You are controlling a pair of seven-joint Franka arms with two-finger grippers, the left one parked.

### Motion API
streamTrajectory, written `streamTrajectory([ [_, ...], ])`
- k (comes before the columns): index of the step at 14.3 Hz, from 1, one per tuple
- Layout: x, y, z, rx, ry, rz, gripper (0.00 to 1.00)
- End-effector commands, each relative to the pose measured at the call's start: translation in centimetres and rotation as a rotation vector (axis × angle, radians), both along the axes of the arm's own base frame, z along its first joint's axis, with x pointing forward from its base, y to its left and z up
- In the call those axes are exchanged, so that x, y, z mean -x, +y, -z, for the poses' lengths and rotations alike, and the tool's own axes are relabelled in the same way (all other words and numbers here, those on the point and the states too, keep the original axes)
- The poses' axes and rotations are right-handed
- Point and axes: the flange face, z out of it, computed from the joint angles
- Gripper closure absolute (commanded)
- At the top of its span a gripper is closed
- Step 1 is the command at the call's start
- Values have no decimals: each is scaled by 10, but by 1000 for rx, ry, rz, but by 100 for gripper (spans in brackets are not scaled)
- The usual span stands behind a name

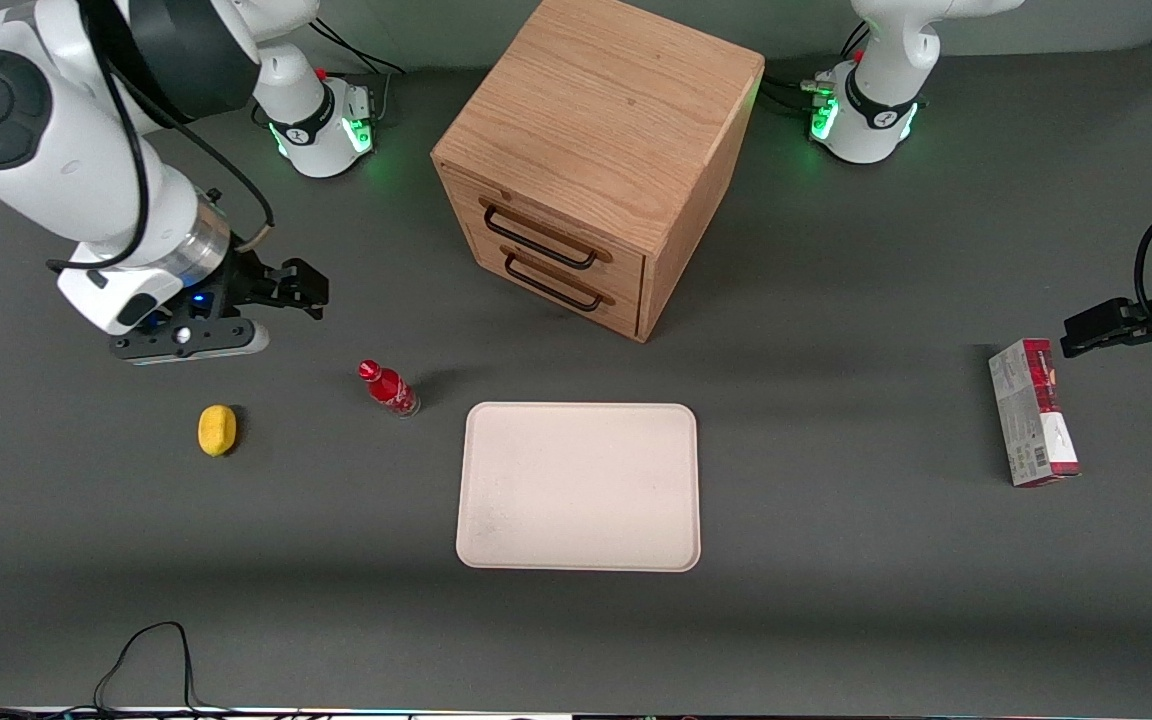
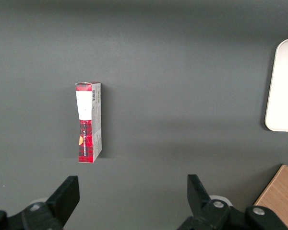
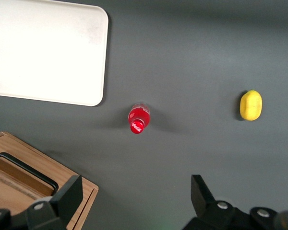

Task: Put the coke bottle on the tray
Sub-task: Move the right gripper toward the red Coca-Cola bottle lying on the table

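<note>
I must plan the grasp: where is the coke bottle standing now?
The coke bottle stands upright on the table between the lemon and the tray, untouched; the open gripper hovers above, farther from the front camera.

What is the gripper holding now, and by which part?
Nothing. The gripper hangs open above the grey table, its fingers apart and empty; the small red coke bottle stands untouched beside the cream-white rectangular tray.

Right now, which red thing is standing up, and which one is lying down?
The coke bottle stands upright between the lemon and the tray, near the open gripper. The red-and-white carton lies flat.
</note>
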Motion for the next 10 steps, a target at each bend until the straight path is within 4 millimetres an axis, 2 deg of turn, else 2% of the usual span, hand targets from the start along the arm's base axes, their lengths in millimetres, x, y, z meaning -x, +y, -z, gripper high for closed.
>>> streamTrajectory([
  [1, 25, -15, 14, -42, -29, 37, 0],
  [5, 39, -18, 48, -44, -38, 64, 0],
  [7, 34, -17, 65, -47, -45, 65, 0],
  [10, 21, -13, 110, -52, -61, 70, 0],
])
